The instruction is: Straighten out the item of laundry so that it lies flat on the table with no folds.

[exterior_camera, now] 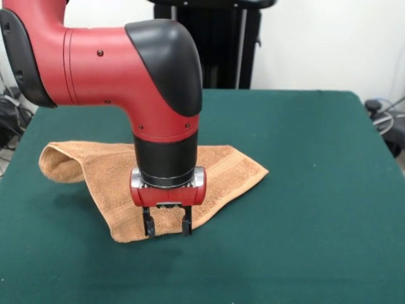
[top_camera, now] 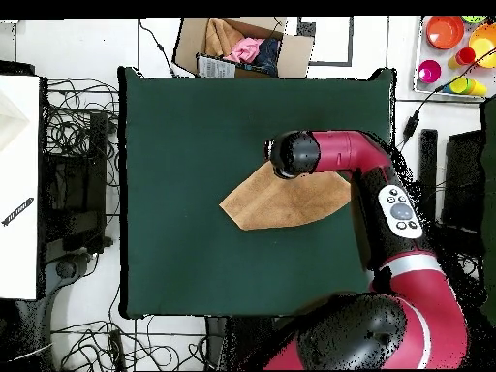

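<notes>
One towel [exterior_camera: 95, 168] — one table [exterior_camera: 304, 190].

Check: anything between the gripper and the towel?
Nothing visible. The open gripper is right at the near edge of the folded towel, fingers straddling the cloth. Only bare table lies around it.

towel [exterior_camera: 221, 168] on table [exterior_camera: 316, 209], claw [exterior_camera: 168, 227] above

You have one towel [exterior_camera: 209, 174] on one bench [exterior_camera: 304, 209]. One arm [exterior_camera: 126, 63] with one end effector [exterior_camera: 168, 229] is over it. Past the bench sits one cardboard box [top_camera: 242, 46].
</notes>
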Tool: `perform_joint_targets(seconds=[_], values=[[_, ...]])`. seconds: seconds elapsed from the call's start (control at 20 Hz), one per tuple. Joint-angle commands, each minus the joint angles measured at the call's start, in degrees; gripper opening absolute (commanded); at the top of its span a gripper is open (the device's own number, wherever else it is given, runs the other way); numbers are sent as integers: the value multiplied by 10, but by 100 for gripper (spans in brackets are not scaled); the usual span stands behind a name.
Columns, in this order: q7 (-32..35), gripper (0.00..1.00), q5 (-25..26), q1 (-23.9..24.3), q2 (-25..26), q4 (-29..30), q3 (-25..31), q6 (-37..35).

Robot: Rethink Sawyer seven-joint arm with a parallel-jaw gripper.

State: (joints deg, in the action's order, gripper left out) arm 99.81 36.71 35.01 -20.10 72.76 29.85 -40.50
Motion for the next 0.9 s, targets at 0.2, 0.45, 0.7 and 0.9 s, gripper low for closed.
perform_joint_targets(seconds=[0.2,0.45,0.7,0.9], values=[[-162,100,6,3,-13,-38,25,-84],[-146,100,15,3,-22,-25,14,-78],[-152,100,27,14,-24,-2,2,-79],[-151,100,31,29,-27,41,-6,-70]])
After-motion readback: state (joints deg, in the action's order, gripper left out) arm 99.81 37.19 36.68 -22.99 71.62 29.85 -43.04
